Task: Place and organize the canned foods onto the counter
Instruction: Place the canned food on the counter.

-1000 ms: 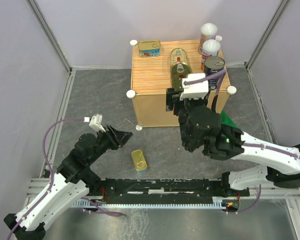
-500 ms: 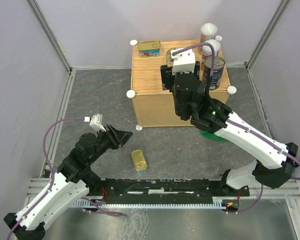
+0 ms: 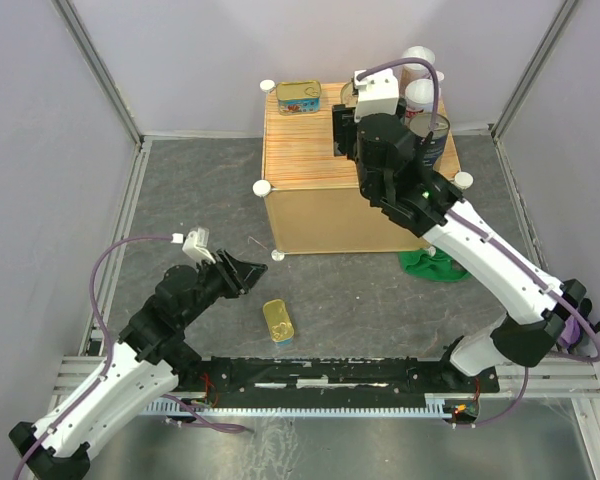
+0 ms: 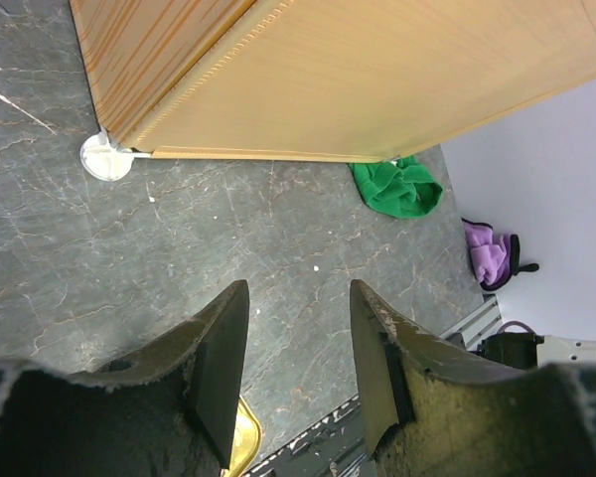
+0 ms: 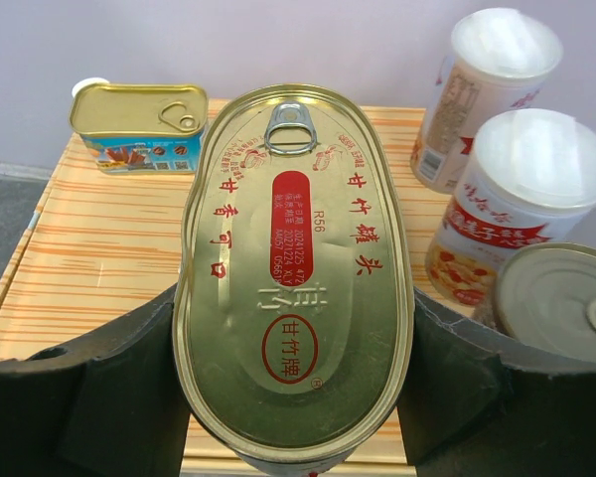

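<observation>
**A:** Top view, first entry?
**B:** My right claw (image 3: 346, 118), over the striped tabletop (image 3: 300, 150), its load hidden here. One rectangular tin (image 3: 277, 321) lies below, in front of the cube, near my left claw (image 3: 252, 272).

**A:** Left wrist?
**B:** Its fingers (image 4: 219, 368) stand apart, with nothing between them.

**A:** Right wrist?
**B:** One oval tin (image 5: 293, 268), clamped by its long sides, over the tabletop near a white-lidded cylinder (image 5: 531, 199). Likely rigid, fairly heavy and smooth-walled, so a side grip suits it.

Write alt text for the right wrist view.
The right gripper holds an oval gold tin with red lettering over the striped light-wood counter top. On it stand a rectangular gold-lidded tin, two white-lidded cylinders and a silver-lidded can.
</observation>
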`<act>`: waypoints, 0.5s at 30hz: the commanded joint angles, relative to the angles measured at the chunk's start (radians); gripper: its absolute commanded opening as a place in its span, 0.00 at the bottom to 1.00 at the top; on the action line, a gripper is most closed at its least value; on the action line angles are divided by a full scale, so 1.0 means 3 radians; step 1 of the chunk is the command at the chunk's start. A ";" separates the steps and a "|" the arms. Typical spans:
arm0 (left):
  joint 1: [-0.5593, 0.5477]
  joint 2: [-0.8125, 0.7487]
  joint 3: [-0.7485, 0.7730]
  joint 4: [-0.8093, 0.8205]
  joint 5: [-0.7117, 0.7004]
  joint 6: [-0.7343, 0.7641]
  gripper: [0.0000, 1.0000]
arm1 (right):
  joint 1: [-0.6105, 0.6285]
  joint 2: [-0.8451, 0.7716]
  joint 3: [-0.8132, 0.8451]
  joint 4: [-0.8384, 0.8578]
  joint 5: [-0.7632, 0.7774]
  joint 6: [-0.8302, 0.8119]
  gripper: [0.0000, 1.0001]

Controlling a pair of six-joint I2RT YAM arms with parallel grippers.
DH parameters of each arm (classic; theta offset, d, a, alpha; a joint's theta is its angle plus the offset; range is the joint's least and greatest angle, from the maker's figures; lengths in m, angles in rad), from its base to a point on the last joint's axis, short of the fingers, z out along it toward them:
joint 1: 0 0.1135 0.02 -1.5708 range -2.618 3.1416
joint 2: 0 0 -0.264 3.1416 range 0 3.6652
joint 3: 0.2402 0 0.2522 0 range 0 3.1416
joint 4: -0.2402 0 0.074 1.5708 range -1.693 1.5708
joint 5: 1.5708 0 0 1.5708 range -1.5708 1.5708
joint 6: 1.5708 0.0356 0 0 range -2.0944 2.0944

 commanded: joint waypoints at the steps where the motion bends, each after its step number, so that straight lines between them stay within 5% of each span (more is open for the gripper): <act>1: -0.0008 0.0079 0.0033 0.0227 -0.0045 0.0189 0.52 | -0.0059 0.0033 0.0191 0.0309 -0.0161 0.0068 0.03; 15: -0.0008 0.0141 0.0004 0.0267 -0.0029 0.0137 0.52 | -0.0402 0.0169 0.0202 0.0351 -0.0463 0.0166 0.03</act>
